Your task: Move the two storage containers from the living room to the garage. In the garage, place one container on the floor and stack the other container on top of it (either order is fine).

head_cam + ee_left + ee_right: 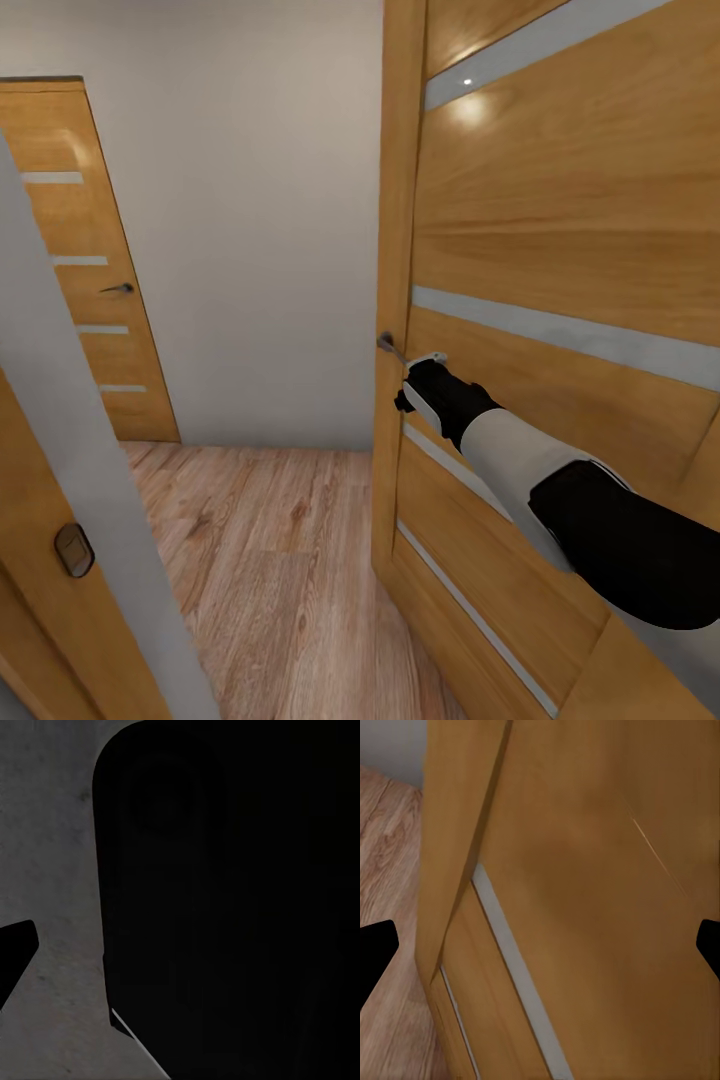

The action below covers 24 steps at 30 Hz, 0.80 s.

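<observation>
The two storage containers are out of view. I stand in a narrow hallway with light wood-plank flooring (270, 570). My right arm reaches forward to a wood-panelled door (560, 230) with grey stripes. My right gripper (409, 377) is just below that door's metal handle (389, 344), close to the door's edge. In the right wrist view the right gripper (540, 952) is open, its fingertips (375, 952) far apart with only the door face between them. In the left wrist view, one fingertip (15, 956) of my left gripper (180, 960) shows beside a large dark shape (225, 907), over a grey speckled surface.
The door on the right stands ajar, its face (398, 250) turned toward me. A second wooden door (90, 300) with a lever handle (118, 289) is closed at the back left. A grey wall (250, 250) closes the hallway. A door frame (70, 480) is near left.
</observation>
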{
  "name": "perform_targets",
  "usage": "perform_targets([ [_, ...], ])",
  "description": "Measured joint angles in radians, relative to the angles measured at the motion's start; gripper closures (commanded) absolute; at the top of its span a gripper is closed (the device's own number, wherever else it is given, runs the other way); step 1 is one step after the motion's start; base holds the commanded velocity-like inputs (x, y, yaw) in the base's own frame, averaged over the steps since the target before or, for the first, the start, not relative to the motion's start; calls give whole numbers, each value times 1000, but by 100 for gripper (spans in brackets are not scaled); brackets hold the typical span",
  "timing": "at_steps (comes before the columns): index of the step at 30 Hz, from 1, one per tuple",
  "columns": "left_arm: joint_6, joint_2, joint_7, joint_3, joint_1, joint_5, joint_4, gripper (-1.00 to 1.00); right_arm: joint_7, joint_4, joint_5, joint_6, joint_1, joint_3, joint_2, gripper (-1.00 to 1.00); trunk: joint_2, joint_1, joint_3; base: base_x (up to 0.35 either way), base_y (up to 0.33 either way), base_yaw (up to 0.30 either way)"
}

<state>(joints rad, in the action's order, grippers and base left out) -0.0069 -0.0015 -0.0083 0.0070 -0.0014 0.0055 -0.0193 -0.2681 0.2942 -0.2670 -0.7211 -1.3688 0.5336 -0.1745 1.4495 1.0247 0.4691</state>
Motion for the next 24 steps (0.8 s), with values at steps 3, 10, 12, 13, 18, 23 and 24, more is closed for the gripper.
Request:
perform_targets([
  [3,0,0,0,0,0,0,0,-100,4,0,-30,4,0,-8,0,-100,0,0,0,286,0,0],
  [10,0,0,0,0,0,0,0,-100,2,0,-19,3,0,-5,0,-100,0,0,0,73,0,0],
  [12,0,0,0,0,0,0,0,-100,2,0,-19,3,0,-5,0,-100,0,0,0,6,0,0],
  [13,0,0,0,0,0,0,0,-100,2,0,-18,3,0,-4,0,-100,0,0,0,55,0,0],
  [18,0,2,0,0,0,0,0,-100,3,0,-24,4,0,-6,0,-100,0,0,0,238,0,0],
  [23,0,3,0,0,0,0,0,-100,2,0,-19,3,0,-5,0,-100,0,0,0,232,0,0],
  [24,0,3,0,0,0,0,0,-100,2,0,-18,3,0,-5,0,-100,0,0,0,61,0,0],
])
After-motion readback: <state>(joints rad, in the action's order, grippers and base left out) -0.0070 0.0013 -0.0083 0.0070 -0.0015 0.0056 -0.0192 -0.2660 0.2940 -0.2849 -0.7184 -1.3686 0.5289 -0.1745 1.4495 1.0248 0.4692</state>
